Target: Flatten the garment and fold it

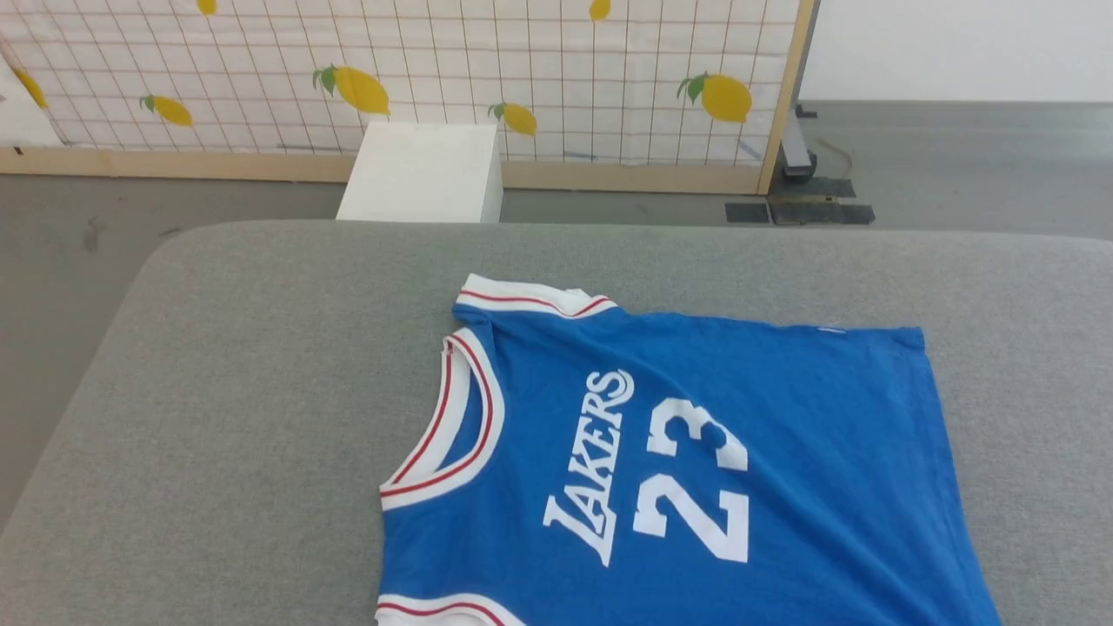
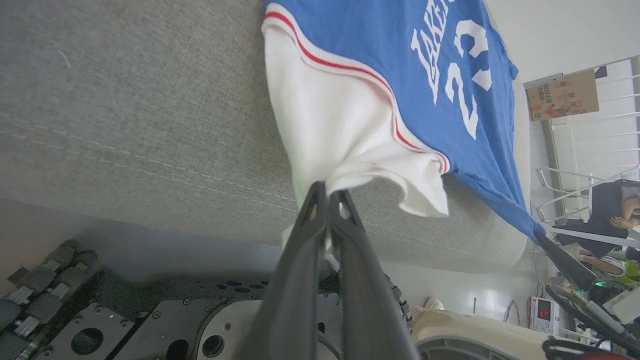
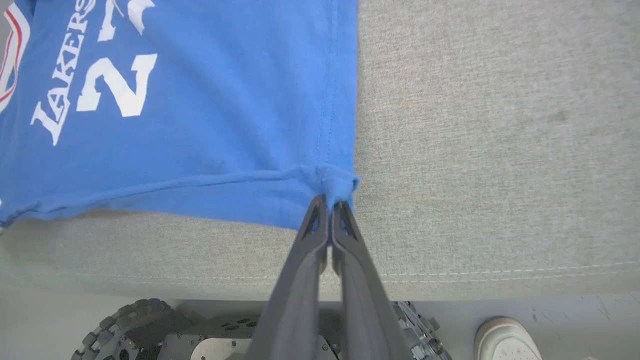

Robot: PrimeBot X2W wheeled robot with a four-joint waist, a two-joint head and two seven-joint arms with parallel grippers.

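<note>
Royal-blue Lakers 23 jersey (image 1: pixel 696 452) lies print-up, largely flat, at the head view's lower right on the grey upholstered counter (image 1: pixel 261 391). Left end effector (image 2: pixel 327 192) is pinched shut on its white sleeve (image 2: pixel 330 130), right end effector (image 3: pixel 330 202) on a blue hem corner (image 3: pixel 336 181); flattening seems nearly done, folding not begun.

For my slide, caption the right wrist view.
Right gripper pinches a hem corner of the blue garment on the grey cushion.
</note>
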